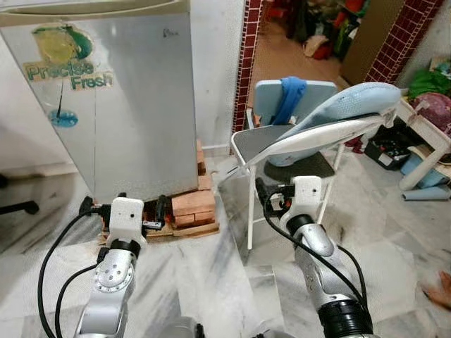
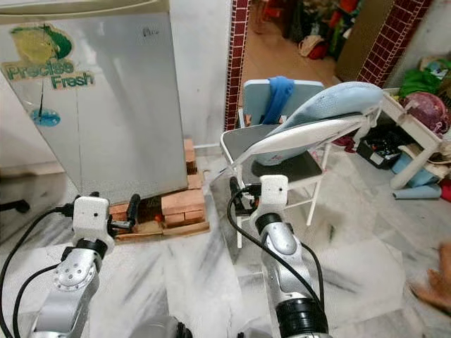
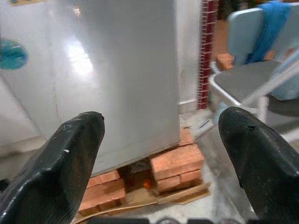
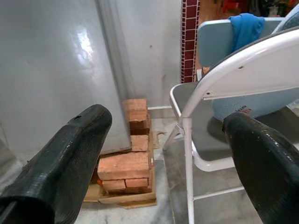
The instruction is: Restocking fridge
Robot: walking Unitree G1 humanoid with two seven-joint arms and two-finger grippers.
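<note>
Left fingers (image 3: pixel 60 163): spread wide, nothing between them, aimed at the lower part of the fridge.
Left gripper (image 1: pixel 123 206): held low in front of the fridge, above the floor, apart from the door.
Right fingers (image 4: pixel 65 163): spread wide, holding nothing, aimed between the bricks and the chair.
Right gripper (image 1: pixel 271 199): raised just beside the chair's front leg, not touching it as far as the head view shows.
Fridge (image 1: pixel 134 98): silver, door shut, standing left of centre against a white wall; a green and yellow sticker (image 1: pixel 63 60) reading "Precise Fresh" sits near its top, a blue round sticker below that.
Bricks (image 1: pixel 192 204): stacked under the fridge's right front corner, on flat board; a small orange thing lies in the gap under the fridge, too small to name.
Chair (image 1: pixel 282 151): white folding frame, dark seat, right of the fridge; a pale blue padded board (image 1: pixel 345 113) leans across it, a blue cloth (image 1: pixel 290 95) hangs behind.
Floor (image 1: pixel 211 274): grey-veined marble.
Clutter: bags and cloth at far right.
</note>
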